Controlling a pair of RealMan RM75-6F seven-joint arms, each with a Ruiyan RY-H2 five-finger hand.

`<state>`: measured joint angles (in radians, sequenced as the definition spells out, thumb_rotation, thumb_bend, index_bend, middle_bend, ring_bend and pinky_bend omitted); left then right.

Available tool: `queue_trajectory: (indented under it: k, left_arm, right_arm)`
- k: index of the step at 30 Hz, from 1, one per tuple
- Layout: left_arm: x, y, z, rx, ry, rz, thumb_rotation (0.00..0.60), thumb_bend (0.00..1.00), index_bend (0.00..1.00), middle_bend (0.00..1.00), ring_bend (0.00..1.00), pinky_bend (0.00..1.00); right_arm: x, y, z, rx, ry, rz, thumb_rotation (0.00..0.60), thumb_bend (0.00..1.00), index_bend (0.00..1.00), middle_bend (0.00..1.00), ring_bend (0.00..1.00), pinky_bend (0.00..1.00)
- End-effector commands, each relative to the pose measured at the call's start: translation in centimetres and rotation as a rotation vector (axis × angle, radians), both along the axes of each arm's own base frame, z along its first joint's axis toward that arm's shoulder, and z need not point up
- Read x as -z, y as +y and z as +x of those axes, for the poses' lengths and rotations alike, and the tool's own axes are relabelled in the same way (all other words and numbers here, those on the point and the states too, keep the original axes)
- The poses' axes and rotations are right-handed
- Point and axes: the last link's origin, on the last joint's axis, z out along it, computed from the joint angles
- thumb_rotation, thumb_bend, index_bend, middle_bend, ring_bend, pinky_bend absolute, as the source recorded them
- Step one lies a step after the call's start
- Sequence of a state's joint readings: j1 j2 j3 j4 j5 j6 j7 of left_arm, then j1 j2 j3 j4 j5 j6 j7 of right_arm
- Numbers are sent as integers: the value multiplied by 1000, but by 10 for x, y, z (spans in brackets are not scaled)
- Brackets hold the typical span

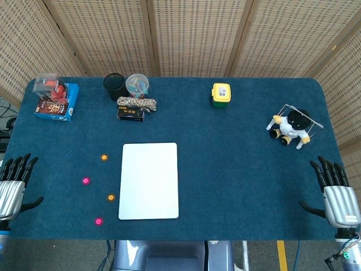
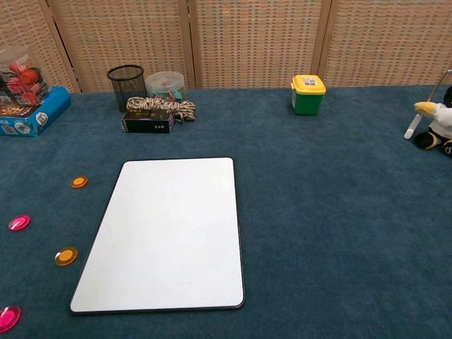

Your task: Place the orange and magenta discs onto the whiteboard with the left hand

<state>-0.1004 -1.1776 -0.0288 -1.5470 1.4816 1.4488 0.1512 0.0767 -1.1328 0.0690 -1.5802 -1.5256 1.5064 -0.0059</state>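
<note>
Discs: two orange discs (image 1: 104, 157), two magenta discs (image 1: 86, 181), loose on the cloth just left of whiteboard (image 1: 149, 180) (none on it) | left hand (image 1: 13, 183): fingers spread, empty, I see discs to its right, nearest | right hand (image 1: 335, 195): spread, empty, far side.

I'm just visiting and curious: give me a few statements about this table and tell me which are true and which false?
1. Four small discs lie on the table left of the whiteboard. True: two orange discs and two magenta discs.
2. One disc already sits on the whiteboard. False: its surface is bare.
3. The left hand holds a disc. False: it holds nothing, fingers apart.
4. The right hand is also open, at the table's right edge. True.
5. The stuffed toy lies beside the discs. False: it is far across the table, on the right.
</note>
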Motion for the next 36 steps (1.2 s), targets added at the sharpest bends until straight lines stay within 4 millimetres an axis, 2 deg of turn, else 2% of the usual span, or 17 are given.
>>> queue_trajectory:
  k: [1,8,12,14,16,18,20,23,27,31,36]
  left_arm:
    - [0,1,-1,-13,-3,-4,600,0,0,0,0,0]
    - [0,11,2,11,-41,-25,600,0,0,0,0,0]
    - [2,40,5,57,-85,-21,600,0,0,0,0,0]
    - [7,61,7,72,-105,-40,600,0,0,0,0,0]
    - [13,79,9,85,-123,-73,600,16,9,0,0,0]
    - [23,97,14,98,-142,-115,600,62,60,0,0,0]
    - [32,110,17,107,-143,-148,600,152,173,0,0,0]
    - [50,132,22,98,-129,-203,600,243,282,0,0,0]
    - [70,151,29,53,-148,-265,600,299,331,0,0,0]
    - [87,167,33,24,-133,-298,600,332,335,0,0,0]
    - [101,177,33,-6,-119,-325,600,364,335,0,0,0]
  right_arm:
    - [0,0,0,0,-1,-1,600,0,0,0,0,0]
    - [1,0,1,-1,-2,-2,600,0,0,0,0,0]
    - [2,-1,1,5,-2,-1,600,0,0,0,0,0]
    - [2,-2,0,8,0,-1,600,0,0,0,0,0]
    - [2,-2,0,11,-8,1,600,0,0,0,0,0]
    - [2,-3,0,14,-10,3,600,0,0,0,0,0]
    - [2,-3,-1,15,-6,4,600,0,0,0,0,0]
    - [2,-4,-1,22,-13,8,600,0,0,0,0,0]
    - [2,-4,-2,30,-14,12,600,0,0,0,0,0]
    - [0,-5,-5,41,-18,14,600,0,0,0,0,0]
    - [-1,-6,-7,55,-30,22,600,0,0,0,0,0]
